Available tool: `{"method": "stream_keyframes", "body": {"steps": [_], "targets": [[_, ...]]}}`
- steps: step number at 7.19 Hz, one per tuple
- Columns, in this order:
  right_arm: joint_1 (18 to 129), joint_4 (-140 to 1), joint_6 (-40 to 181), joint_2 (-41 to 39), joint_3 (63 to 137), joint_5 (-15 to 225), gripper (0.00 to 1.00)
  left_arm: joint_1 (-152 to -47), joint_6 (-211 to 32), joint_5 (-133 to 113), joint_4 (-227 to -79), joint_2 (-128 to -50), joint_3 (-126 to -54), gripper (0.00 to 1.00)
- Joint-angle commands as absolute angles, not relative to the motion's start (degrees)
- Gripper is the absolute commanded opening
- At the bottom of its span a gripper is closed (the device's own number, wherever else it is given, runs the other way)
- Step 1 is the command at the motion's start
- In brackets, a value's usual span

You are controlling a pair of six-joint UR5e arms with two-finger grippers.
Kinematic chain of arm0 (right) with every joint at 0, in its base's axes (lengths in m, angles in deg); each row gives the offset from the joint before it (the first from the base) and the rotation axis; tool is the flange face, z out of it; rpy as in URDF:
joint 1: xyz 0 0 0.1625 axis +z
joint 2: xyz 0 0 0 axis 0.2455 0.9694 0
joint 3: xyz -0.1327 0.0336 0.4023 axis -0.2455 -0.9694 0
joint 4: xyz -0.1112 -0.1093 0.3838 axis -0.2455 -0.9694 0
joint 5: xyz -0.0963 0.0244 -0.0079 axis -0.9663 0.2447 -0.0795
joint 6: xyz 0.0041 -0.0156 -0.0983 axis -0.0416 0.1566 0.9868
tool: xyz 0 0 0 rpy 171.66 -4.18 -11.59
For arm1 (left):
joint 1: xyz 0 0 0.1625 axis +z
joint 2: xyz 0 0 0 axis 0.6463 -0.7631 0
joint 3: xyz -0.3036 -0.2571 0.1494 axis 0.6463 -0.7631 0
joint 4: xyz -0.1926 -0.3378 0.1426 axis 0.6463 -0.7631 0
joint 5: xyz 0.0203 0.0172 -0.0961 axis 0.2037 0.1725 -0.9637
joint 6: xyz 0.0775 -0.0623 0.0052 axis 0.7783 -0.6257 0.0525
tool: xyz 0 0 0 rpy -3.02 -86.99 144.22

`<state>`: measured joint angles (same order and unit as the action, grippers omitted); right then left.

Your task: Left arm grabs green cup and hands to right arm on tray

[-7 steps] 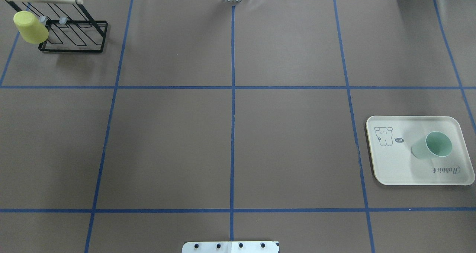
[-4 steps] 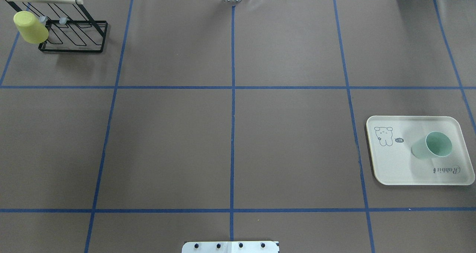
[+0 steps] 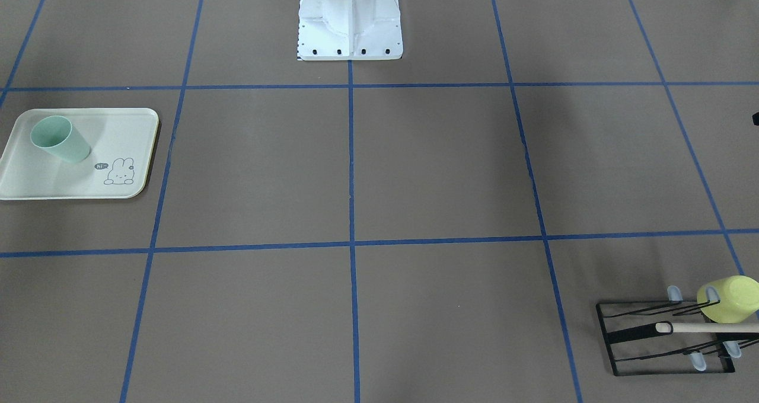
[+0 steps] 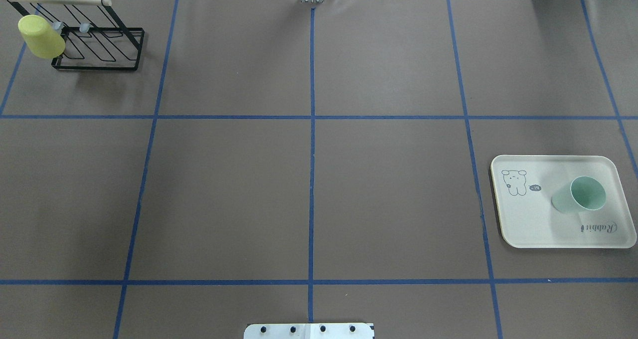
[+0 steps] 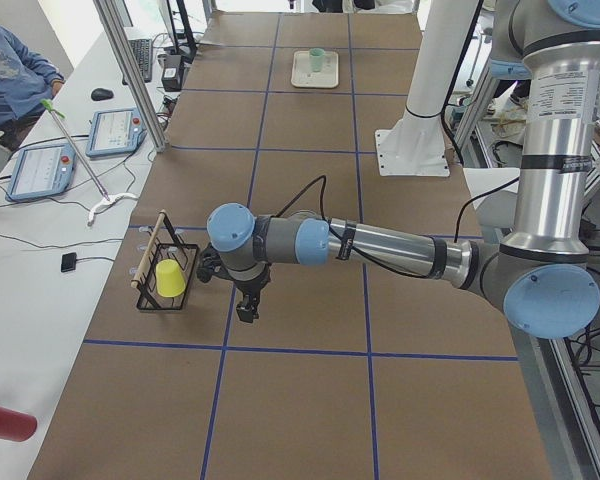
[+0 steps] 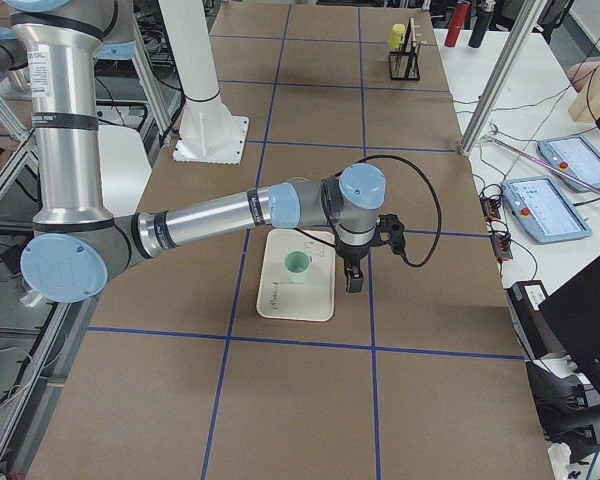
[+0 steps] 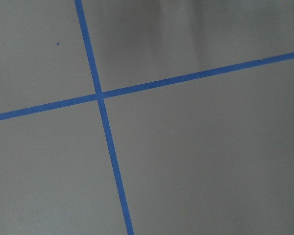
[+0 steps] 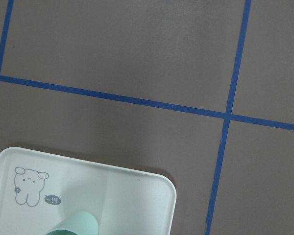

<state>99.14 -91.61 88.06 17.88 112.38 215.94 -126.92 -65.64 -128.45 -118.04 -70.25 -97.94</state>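
Observation:
The green cup [image 4: 578,195] stands upright on the cream tray [image 4: 528,224] at the table's right side; both show in the front view too, cup [image 3: 59,139] on tray [image 3: 71,181]. The right wrist view catches the cup's rim [image 8: 76,225] and the tray's corner [image 8: 112,191]. My right gripper [image 6: 353,282] shows only in the exterior right view, hanging just beside the cup [image 6: 297,266] over the tray's outer edge; I cannot tell whether it is open. My left gripper [image 5: 245,310] shows only in the exterior left view, pointing down beside the rack; I cannot tell its state.
A black wire rack [image 4: 99,50] with a wooden bar holds a yellow-green cup [image 4: 41,36] at the far left corner. The robot's white base plate [image 4: 309,330] sits at the near edge. Blue tape lines grid the brown table.

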Motion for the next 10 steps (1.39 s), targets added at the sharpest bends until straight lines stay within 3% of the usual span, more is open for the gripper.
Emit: {"method": "stream_keyframes", "body": {"steps": [1, 10], "targets": [[99.3, -91.4, 88.0, 17.8, 112.8, 214.2, 1.0, -127.4, -65.6, -127.4, -118.1, -70.1, -98.0, 1.0], [98.7, -91.1, 87.1, 19.2, 111.9, 213.4, 1.0, -127.5, -65.3, -127.4, -118.3, -69.0, -98.0, 1.0]]}}
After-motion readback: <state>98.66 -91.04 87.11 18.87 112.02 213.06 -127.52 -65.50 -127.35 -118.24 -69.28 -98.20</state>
